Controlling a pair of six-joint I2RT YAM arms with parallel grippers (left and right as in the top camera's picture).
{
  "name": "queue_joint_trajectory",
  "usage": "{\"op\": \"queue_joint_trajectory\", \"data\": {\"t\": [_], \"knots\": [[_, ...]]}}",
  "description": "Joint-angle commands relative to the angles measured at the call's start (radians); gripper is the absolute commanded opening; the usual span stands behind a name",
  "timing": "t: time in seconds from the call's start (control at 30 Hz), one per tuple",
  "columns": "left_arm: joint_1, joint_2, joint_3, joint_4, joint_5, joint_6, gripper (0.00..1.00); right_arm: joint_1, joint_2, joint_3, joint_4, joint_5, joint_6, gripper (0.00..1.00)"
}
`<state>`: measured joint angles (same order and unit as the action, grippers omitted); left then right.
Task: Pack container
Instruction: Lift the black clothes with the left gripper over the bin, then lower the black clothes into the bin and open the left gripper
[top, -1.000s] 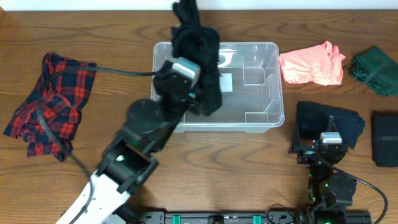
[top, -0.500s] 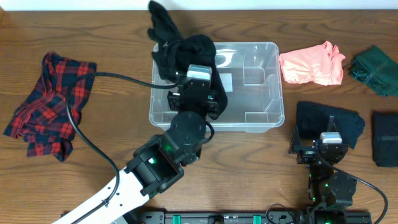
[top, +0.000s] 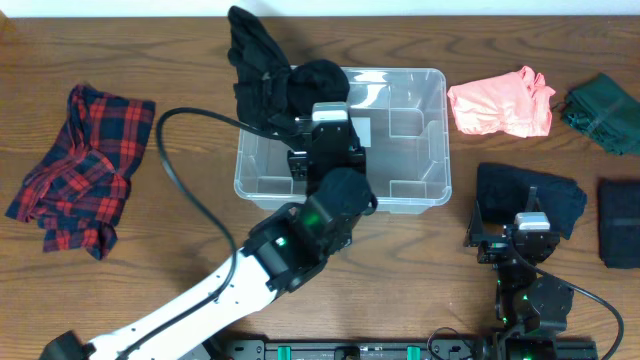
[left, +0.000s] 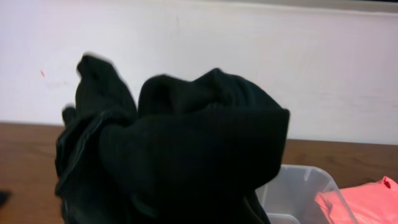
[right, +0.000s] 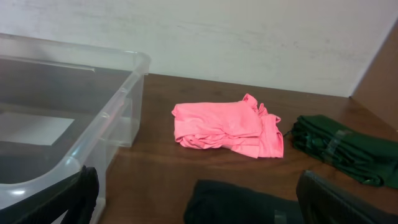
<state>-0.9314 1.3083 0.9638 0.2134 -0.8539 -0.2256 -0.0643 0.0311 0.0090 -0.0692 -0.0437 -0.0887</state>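
**Packing barely begun: first garment over the tub, five more waiting**

At the far left of the worktop (top: 180, 60) a red plaid garment (top: 80, 165) lies crumpled, well apart from everything else and unpacked.

Next comes the black garment (top: 265, 75), bunched up and raised over the back-left corner of the container (top: 420, 190). The left pincer (top: 322, 105) is clamped tight on it. In the left wrist view the cloth fills the lower left and middle of the frame and hides the fingers. Whether any of it touches the tub floor cannot be told.

The container sits mid-worktop, clear-walled, and nothing seems to lie inside it except the white label on its bottom. So no piece looks fully packed yet; letting the black one go would likely be the first.

To its right, a pink garment (top: 500, 105) rests just beside the tub's back-right corner. Below that a dark blue garment (top: 530, 195) lies folded, with the right pincer (top: 520, 215) parked over its near edge, spread wide and holding nothing.

A green garment (top: 605, 115) and another dark folded piece (top: 620, 225) sit at the right edge.
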Motion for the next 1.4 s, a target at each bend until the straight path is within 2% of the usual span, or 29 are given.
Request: {"op": "queue_joint_trajectory", "data": {"t": [0.0,0.13,0.27,0.47,0.73,1.0,1.03,1.2,1.3,1.37], "knots": [[0.002,0.027,0.048,0.017,-0.057,-0.119,0.06,-0.006,-0.006,-0.003,-0.002,0.01,-0.01,0.99],[-0.004,0.042,0.048,0.021,-0.057,-0.192,0.06,-0.006,-0.006,-0.003,-0.002,0.011,-0.01,0.99],[-0.023,0.042,0.048,0.071,-0.057,-0.198,0.06,-0.006,-0.006,-0.003,-0.002,0.01,-0.01,0.99],[-0.061,0.042,0.051,0.149,-0.057,-0.188,0.06,-0.006,-0.006,-0.003,-0.002,0.011,-0.01,0.99],[-0.121,0.042,0.053,0.149,-0.203,-0.109,0.06,-0.006,-0.006,-0.003,-0.002,0.011,-0.01,0.99],[-0.121,0.042,0.053,0.148,-0.213,-0.097,0.06,-0.006,-0.006,-0.003,-0.002,0.01,-0.01,0.99],[-0.121,0.042,0.053,0.148,-0.213,-0.097,0.1,-0.006,-0.006,-0.003,-0.002,0.011,-0.01,0.99],[-0.121,0.042,0.053,0.157,-0.212,-0.097,0.67,-0.006,-0.006,-0.003,-0.002,0.011,-0.01,0.99],[-0.121,0.042,0.053,0.172,-0.21,-0.097,0.82,-0.006,-0.006,-0.003,-0.002,0.011,-0.01,0.99],[-0.121,0.042,0.053,0.175,-0.209,-0.097,0.87,-0.006,-0.006,-0.003,-0.002,0.01,-0.01,0.99]]}}
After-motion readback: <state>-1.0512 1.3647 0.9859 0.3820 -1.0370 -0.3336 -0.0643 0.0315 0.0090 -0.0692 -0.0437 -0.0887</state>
